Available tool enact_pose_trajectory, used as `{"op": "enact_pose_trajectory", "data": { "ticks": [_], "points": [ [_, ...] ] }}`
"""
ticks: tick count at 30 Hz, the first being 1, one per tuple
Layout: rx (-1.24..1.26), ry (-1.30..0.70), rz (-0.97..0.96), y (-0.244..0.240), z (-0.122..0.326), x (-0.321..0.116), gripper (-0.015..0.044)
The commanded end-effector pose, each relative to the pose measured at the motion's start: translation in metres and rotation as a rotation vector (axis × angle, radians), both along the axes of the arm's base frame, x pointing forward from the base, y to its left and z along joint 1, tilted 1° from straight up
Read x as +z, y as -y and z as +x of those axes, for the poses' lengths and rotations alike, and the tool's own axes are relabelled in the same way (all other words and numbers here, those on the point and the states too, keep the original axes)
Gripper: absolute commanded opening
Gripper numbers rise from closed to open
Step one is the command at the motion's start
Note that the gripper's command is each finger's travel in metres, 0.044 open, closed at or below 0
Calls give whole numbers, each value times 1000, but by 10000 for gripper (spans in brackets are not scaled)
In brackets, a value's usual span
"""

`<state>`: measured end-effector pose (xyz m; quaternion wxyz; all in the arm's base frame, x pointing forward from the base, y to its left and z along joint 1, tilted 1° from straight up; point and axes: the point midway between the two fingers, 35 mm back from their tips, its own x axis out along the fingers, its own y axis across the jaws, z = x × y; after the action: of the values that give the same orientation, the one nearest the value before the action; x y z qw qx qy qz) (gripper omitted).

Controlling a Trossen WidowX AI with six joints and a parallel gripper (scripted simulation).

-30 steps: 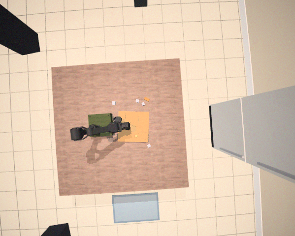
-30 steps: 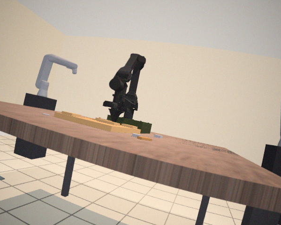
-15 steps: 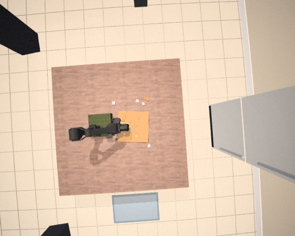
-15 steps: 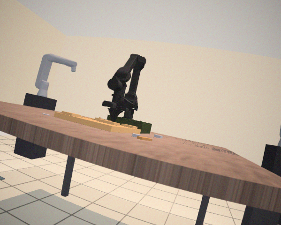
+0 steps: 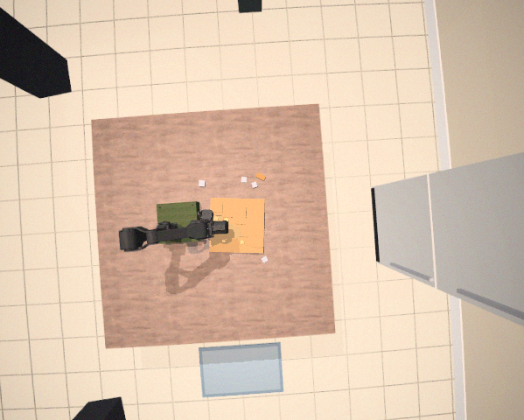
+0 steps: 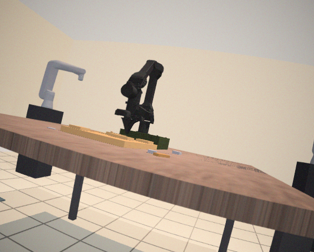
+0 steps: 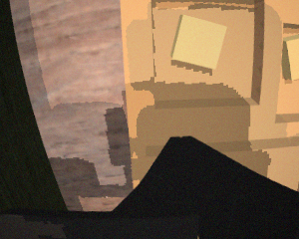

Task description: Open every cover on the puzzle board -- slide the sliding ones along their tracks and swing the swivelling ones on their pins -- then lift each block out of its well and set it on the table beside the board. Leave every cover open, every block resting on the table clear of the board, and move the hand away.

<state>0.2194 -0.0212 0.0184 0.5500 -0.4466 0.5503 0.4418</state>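
Observation:
The orange puzzle board (image 5: pixel 254 206) (image 6: pixel 97 137) lies flat on the table. Raised orange covers (image 6: pixel 120 135) stand on its top in the exterior view. In the wrist view a pale yellow block (image 7: pixel 199 42) lies inside a well outline, uncovered, and another pale yellow block (image 7: pixel 298 57) is cut by the right edge. A yellow block (image 5: pixel 241 241) also shows near the board's lower side in the top view. My gripper (image 6: pixel 128 132) (image 7: pixel 180 146) is shut and empty, low over the board's side nearest the arm base. The arm hides part of the board from above.
Small white pieces (image 5: pixel 201 183) (image 5: pixel 243 179) (image 5: pixel 254 185) and an orange piece (image 5: pixel 260 177) (image 6: pixel 161 155) lie on the table above the board in the top view. Another white piece (image 5: pixel 264 259) lies by its lower right corner. A green base block (image 5: pixel 177 213) (image 6: pixel 162 143) stands beside the board.

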Motion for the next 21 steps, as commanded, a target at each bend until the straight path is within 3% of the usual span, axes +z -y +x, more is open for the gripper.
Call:
{"op": "enact_pose_trajectory", "data": {
  "ticks": [1, 21],
  "points": [
    [6, 14, -8, 1, 2, 8, 0],
    [6, 14, -8, 1, 1, 34, 0]
  ]
}}
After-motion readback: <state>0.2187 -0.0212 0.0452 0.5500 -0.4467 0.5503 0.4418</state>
